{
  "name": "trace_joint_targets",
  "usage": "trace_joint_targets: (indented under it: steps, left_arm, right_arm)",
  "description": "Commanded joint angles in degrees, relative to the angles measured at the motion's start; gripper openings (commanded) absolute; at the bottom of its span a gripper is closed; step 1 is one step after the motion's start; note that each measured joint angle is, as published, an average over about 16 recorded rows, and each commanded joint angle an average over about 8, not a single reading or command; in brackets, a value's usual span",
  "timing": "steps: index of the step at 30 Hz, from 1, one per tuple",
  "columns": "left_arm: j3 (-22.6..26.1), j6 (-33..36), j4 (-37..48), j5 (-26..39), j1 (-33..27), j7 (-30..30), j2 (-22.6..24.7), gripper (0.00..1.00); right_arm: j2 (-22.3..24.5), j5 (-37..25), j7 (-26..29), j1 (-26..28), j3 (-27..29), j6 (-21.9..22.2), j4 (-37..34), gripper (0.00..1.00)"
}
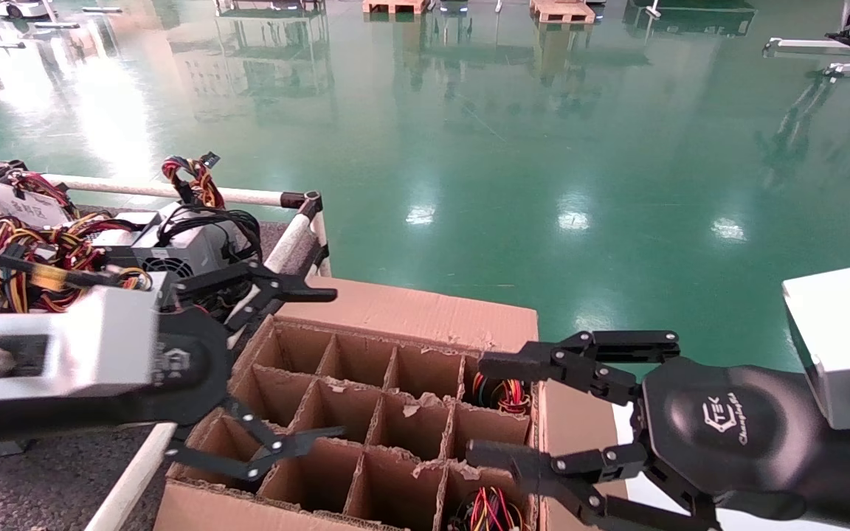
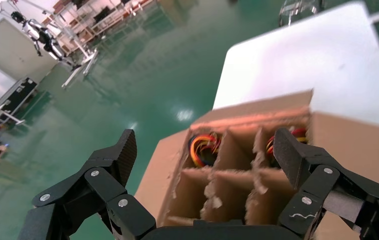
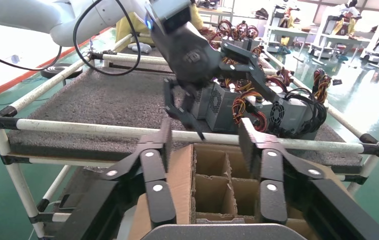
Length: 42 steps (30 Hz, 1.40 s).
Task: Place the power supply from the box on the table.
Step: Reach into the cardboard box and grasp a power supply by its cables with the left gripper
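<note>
While both arms reach over the box [image 1: 425, 317], the left gripper [image 1: 277, 372] hangs with fingers spread wide and empty above the divider cells on the table side, and the right gripper [image 1: 513, 413], partly closed and empty, sits over the opposite edge. Its housing bears a logo of which "TEK" is legible. A power supply's coloured wires [image 1: 502, 394] show in a far-row cell beside the right fingertips; another bundle [image 1: 488, 510] fills a near-row cell. More units [image 1: 189, 247] lie on the table [image 1: 56, 479].
</note>
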Motion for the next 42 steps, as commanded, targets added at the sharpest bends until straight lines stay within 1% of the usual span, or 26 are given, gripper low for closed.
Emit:
trace_joint_targets:
  steps: [1,12,20,24,30,42]
  left_arm:
    - [1.3,-1.7,-0.1,1.2,-0.4,1.3,0.7,1.0]
    - [8.5,-11.7,1.4,4.5,0.8,5.4,5.4,1.0]
    - [14.3,-19.0,2.5,4.9,-0.7,6.7,9.1,1.0]
    - [16.4,-21.7,2.7,4.7,-1.6,7.1,10.3,1.0]
    - [18.0,-23.8,2.7,4.5,-2.4,7.5,11.2,1.0]
    - [19.5,-25.4,3.1,4.3,-3.0,7.7,12.0,1.0]
  right_arm:
    - [0.0,0.0,0.0,0.0,0.0,0.0,0.0,0.0]
    - [0.0,0.0,0.0,0.0,0.0,0.0,0.0,0.0]
    - [0.0,0.0,0.0,0.0,0.0,0.0,0.0,0.0]
    - [0.0,0.0,0.0,0.0,0.0,0.0,0.0,0.0]
    - [0.0,0.0,0.0,0.0,0.0,0.0,0.0,0.0]
    - [0.0,0.0,0.0,0.0,0.0,0.0,0.0,0.0]
